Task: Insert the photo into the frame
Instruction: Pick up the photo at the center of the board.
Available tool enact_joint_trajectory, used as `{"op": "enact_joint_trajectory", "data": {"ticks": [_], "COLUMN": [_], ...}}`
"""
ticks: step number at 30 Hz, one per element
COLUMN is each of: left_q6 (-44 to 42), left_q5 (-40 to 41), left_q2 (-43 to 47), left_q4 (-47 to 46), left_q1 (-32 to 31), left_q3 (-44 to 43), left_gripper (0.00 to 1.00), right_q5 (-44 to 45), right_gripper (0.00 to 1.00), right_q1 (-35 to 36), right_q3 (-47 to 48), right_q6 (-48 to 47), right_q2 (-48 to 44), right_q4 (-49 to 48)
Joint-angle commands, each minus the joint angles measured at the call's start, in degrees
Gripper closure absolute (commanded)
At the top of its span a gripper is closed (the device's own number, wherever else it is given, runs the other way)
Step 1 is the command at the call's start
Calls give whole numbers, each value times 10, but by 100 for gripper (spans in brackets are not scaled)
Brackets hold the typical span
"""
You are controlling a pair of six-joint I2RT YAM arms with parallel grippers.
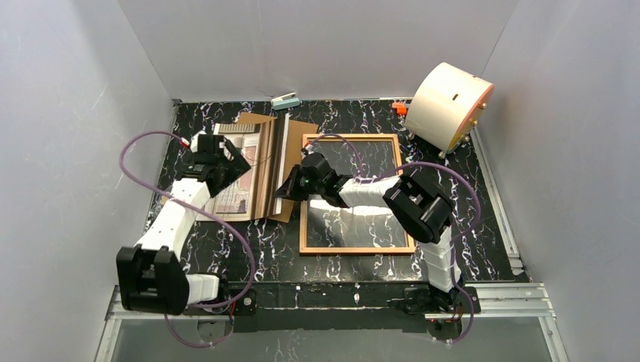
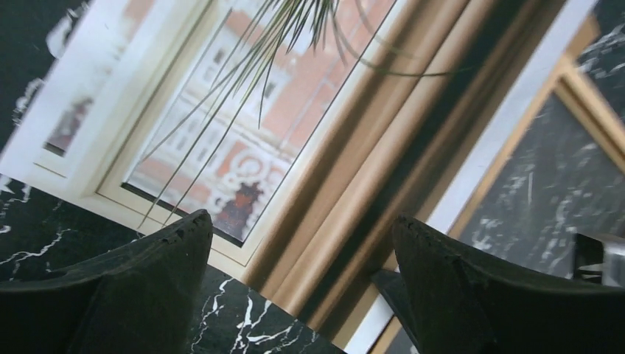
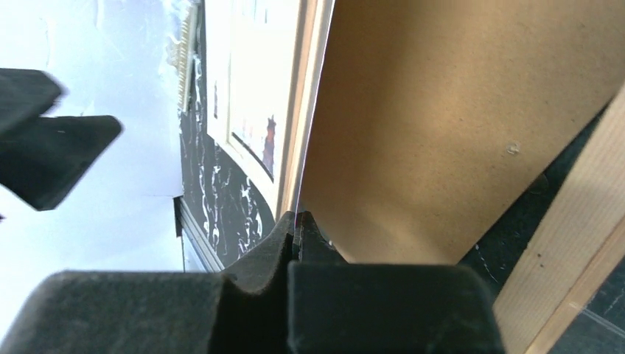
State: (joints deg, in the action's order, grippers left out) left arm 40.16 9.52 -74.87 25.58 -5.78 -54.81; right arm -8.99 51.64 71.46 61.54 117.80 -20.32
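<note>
The photo [image 1: 240,170], a window view of pink buildings with green leaves and brown curtains, lies left of centre on the black marble table. Its right edge is raised, and the white margin of its front [image 2: 508,133] shows. My right gripper [image 1: 290,187] is shut on that thin raised edge [image 3: 306,133], its jaws pressed together in the right wrist view [image 3: 297,217]. My left gripper [image 1: 225,162] hovers open over the photo [image 2: 221,125], nothing between its fingers [image 2: 302,221]. The orange-brown wooden frame [image 1: 303,196] lies flat just right of the photo, under the right arm.
A plain brown backing board [image 1: 302,139] lies under and beside the photo's right side [image 3: 442,110]. A cream round drum [image 1: 449,105] stands at the back right, with a small orange piece [image 1: 399,108] beside it. A small teal and white object [image 1: 286,101] sits at the back wall.
</note>
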Motion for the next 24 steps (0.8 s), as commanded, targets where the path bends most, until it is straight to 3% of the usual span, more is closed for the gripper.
{"op": "enact_joint_trajectory", "data": {"ticks": [1,6,12,19,24], "left_q6": [-20,3,64,190,284], "left_q5": [45,16,-81,-136,-176], "left_q2": [71,125,166,175,150], "left_q4": [83,117,106,9,-72], "left_q1": [4,5,5,5,5], "left_q3": [-46,-36,-2,43,78], "left_gripper": [6,2,2,2,2], "right_q5": [-16,-30,-25,26,15], "right_gripper": [99,99,99,99,99], "right_q1": [-11,-32,-54,-58,-61], "right_q3": [17,6,-32,-79,-88], "right_q6": [-38,-10,35,66,93], "right_q2": [-65,-118,-192,-253,-261], "right_q4": [-59,-80,-104,-84,-90]}}
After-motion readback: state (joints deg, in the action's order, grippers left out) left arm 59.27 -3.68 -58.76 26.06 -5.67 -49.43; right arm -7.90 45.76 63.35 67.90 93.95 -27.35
